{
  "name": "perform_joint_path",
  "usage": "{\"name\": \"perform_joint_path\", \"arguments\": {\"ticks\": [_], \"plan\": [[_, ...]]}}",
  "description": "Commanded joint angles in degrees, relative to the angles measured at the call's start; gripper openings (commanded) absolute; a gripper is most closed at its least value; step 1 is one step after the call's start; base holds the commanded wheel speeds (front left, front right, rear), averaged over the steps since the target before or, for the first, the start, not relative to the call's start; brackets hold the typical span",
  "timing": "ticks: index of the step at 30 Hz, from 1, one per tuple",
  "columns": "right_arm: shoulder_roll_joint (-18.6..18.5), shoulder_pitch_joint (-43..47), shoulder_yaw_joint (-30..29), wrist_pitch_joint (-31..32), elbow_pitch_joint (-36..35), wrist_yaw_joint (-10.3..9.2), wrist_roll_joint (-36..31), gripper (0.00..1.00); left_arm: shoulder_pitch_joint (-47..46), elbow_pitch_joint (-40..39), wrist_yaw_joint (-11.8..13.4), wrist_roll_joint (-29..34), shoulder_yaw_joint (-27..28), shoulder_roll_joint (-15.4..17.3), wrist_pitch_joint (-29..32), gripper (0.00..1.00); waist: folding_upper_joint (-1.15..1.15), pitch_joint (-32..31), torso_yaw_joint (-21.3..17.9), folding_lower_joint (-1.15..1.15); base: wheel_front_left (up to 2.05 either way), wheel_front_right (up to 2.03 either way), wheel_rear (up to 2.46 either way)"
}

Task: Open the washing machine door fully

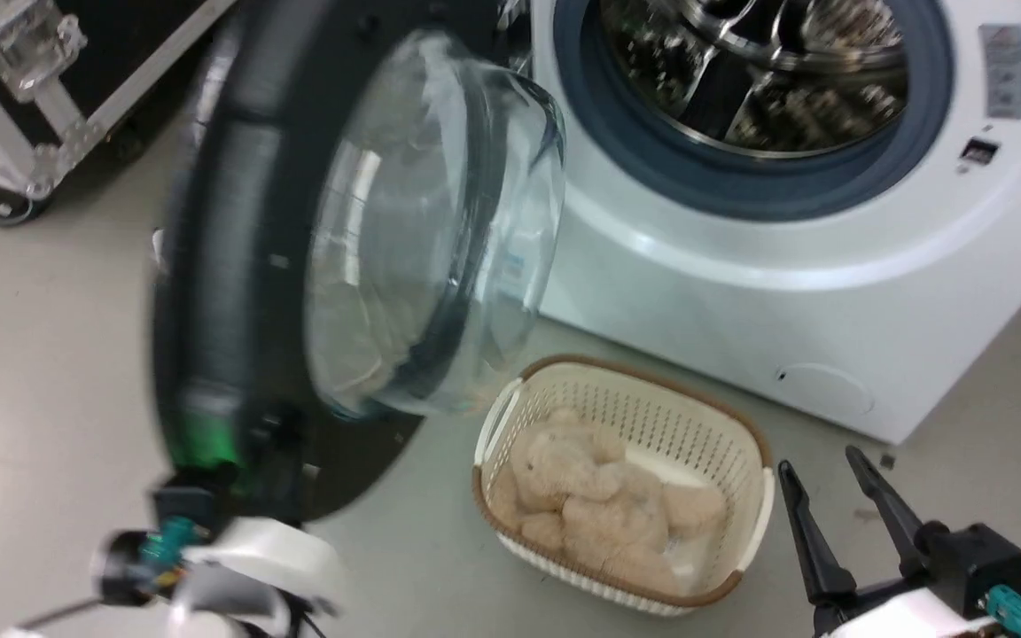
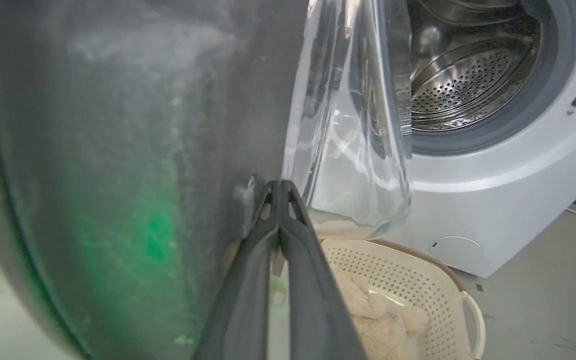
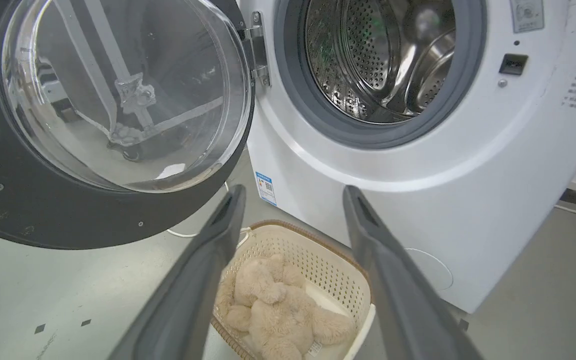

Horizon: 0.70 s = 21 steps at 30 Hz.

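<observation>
At washing machine door [image 3: 43, 215] rim | left fingers [image 2: 308, 280] clenched, touching | right fingers [image 3: 393, 280] released, apart

One washer [image 1: 741, 301], one door [image 1: 218, 292], one basket [image 1: 635, 408], one plush toy [image 1: 599, 514].

Your washing machine door [image 3: 43, 215] shows a matt black rim around glossy clear glass. The drum [image 3: 363, 65] is shiny perforated steel, ringed by dull grey rubber [image 3: 290, 100]. The basket [image 3: 318, 260] is cream perforated plastic; the toy [image 3: 268, 302] inside, fuzzy plush.
</observation>
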Motion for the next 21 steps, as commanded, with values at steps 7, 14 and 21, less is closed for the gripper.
{"name": "perform_joint_path", "arguments": {"ticks": [7,14,21], "plan": [[-1.55,-2.57,0.79,2.19,-2.44,-0.05,-1.20,1.00,-4.59,1.21,-0.62,-3.51,7.64,6.19,0.02,0.00,0.00,7.18,0.86,0.00,0.00,0.00,0.00],[-3.77,-4.26,1.67,3.86,-4.95,-0.05,-1.49,1.00,-11.72,9.41,-2.35,-7.21,13.99,11.84,0.50,0.00,0.00,13.14,-0.37,0.00,0.00,0.00,0.00],[-4.91,-5.42,1.47,4.04,-5.43,-0.05,-1.20,1.00,-18.74,19.54,-4.89,-8.37,16.63,16.36,-1.31,0.00,0.00,15.49,-1.79,0.00,0.00,0.00,0.00]]}}
